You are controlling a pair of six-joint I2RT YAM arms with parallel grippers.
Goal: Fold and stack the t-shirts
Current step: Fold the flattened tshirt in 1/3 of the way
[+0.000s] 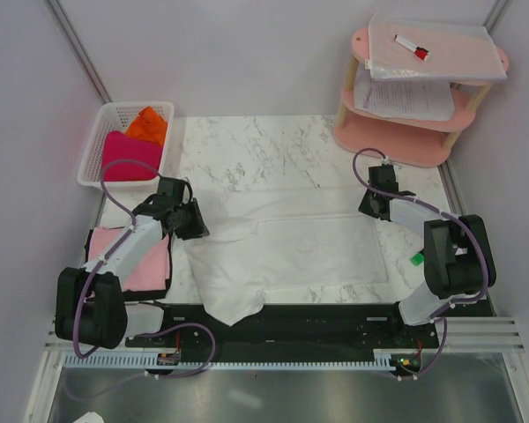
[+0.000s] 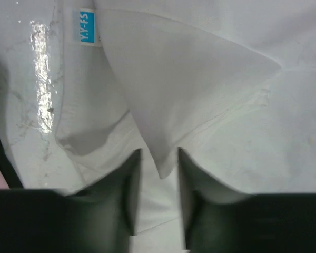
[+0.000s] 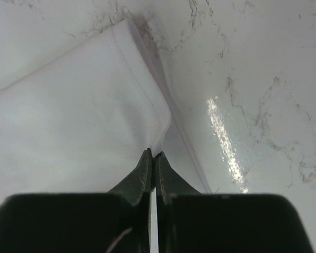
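A white t-shirt lies partly folded across the marble table, one part hanging over the near edge. My left gripper is at its left side. In the left wrist view the jaws stand apart, with a pointed corner of the folded white cloth lying loose between the fingers. My right gripper is at the shirt's far right corner. It is shut on the hemmed edge of the white t-shirt. A folded pale pink t-shirt lies under the left arm.
A white lattice basket at the back left holds a magenta shirt and an orange shirt. A pink tiered shelf at the back right carries paper sheets and a red marker. A blue label shows on the white shirt.
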